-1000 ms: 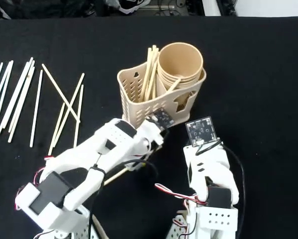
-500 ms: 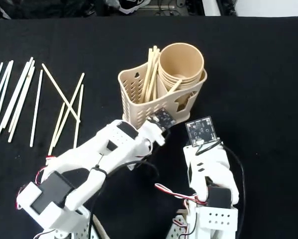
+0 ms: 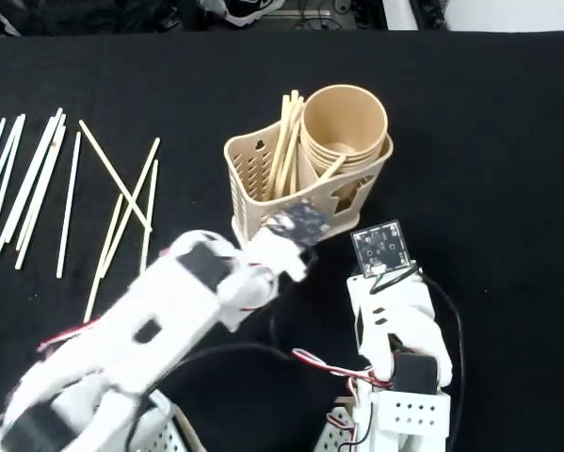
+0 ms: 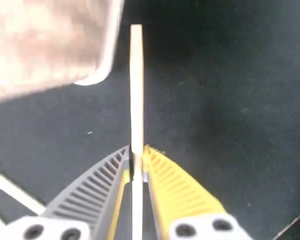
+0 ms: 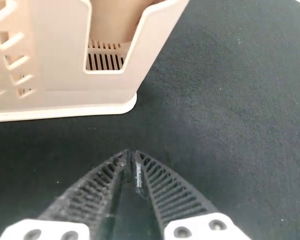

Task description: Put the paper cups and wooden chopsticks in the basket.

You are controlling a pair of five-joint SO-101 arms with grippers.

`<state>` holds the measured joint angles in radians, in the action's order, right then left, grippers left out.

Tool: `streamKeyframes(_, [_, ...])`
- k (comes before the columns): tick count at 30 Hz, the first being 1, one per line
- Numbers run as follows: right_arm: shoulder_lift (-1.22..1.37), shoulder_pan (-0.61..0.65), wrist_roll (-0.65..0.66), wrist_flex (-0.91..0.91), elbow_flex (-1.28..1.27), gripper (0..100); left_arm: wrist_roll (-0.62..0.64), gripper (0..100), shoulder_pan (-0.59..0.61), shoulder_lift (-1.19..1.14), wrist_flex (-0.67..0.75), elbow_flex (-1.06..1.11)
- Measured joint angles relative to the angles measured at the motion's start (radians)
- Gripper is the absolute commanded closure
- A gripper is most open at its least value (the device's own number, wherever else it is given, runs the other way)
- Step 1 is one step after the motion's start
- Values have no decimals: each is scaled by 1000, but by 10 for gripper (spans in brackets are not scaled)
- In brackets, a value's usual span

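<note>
Left arm has lifted since the earlier frame. Left gripper [image 4: 136, 155] clenched on one wooden chopstick [image 4: 135, 90], at 6 o'clock of the basket [image 3: 263, 200]. Right gripper [image 5: 131, 157] closed, empty, near basket's 5 o'clock. Paper cups [image 3: 343, 118] stacked inside

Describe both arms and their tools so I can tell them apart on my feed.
The left arm and right arm are white plastic shells with black motor blocks and loose red, white and black cables. The left tool has one grey and one yellow ribbed finger. The right tool has two black ribbed fingers. Both sit on white bases.
</note>
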<state>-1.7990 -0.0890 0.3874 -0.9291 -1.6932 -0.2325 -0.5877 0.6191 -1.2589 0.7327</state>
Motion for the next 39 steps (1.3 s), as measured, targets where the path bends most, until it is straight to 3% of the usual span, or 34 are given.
streamKeyframes(5, [0,0,0,0,0,984,-52,972,8,327,-178,-55])
streamKeyframes(8, [0,0,0,0,0,984,-77,971,11,537,-196,-150])
streamKeyframes(11, [0,0,0,0,0,984,-78,971,52,749,-94,-219])
streamKeyframes(16, [0,0,0,0,0,984,-54,971,106,939,296,-196])
streamKeyframes(21, [0,0,0,0,0,984,164,971,218,876,710,-121])
streamKeyframes(24, [0,0,0,0,0,984,264,971,269,740,853,-120])
streamKeyframes(32, [0,0,0,0,0,984,331,971,276,324,907,-172])
streamKeyframes(39, [0,0,0,0,0,984,399,971,275,213,911,-180])
